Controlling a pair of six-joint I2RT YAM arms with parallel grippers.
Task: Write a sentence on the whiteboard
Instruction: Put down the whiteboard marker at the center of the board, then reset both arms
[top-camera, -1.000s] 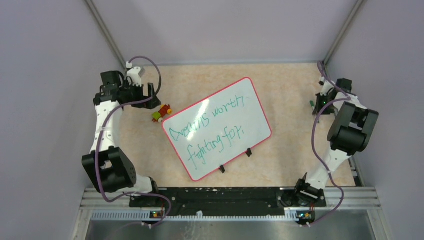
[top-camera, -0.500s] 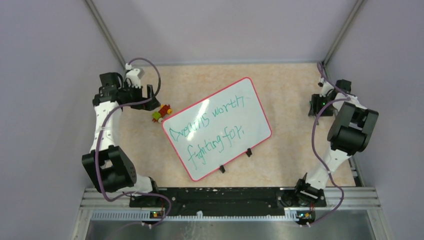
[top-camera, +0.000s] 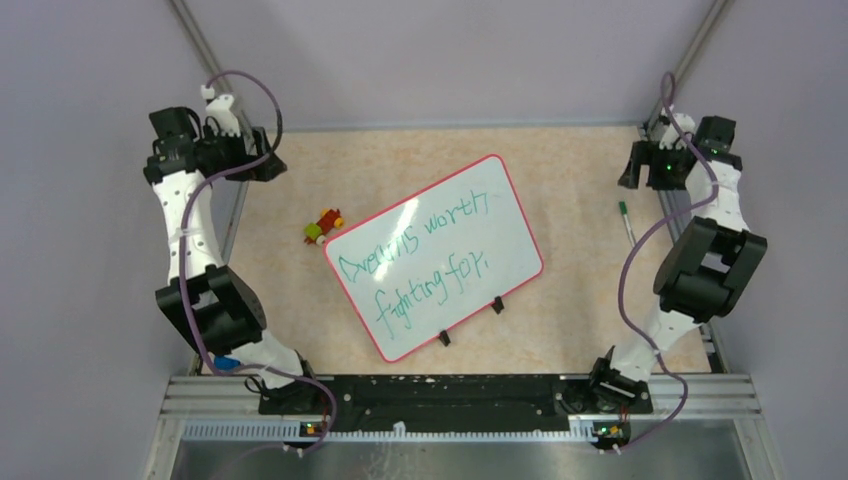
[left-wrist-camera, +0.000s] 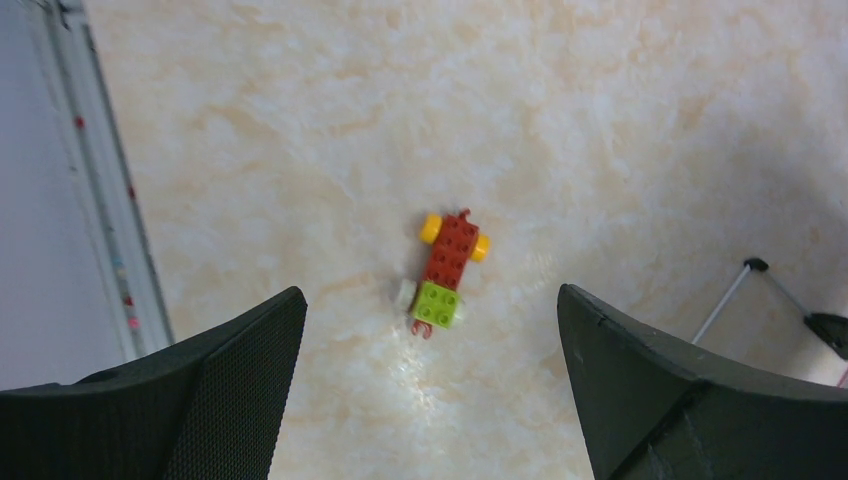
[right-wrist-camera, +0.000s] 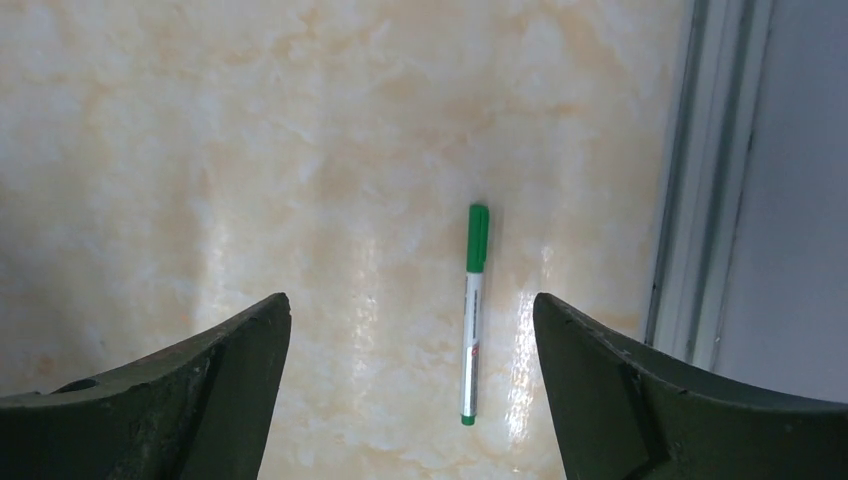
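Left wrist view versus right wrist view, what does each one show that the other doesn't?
Only the left wrist view shows a small brick toy, red and green with yellow wheels, lying on the table. Only the right wrist view shows a green marker, capped and lying flat near the table's edge. Both show the same marbled tabletop, and each shows its own fingers spread wide with nothing between them: the left fingers and the right fingers.
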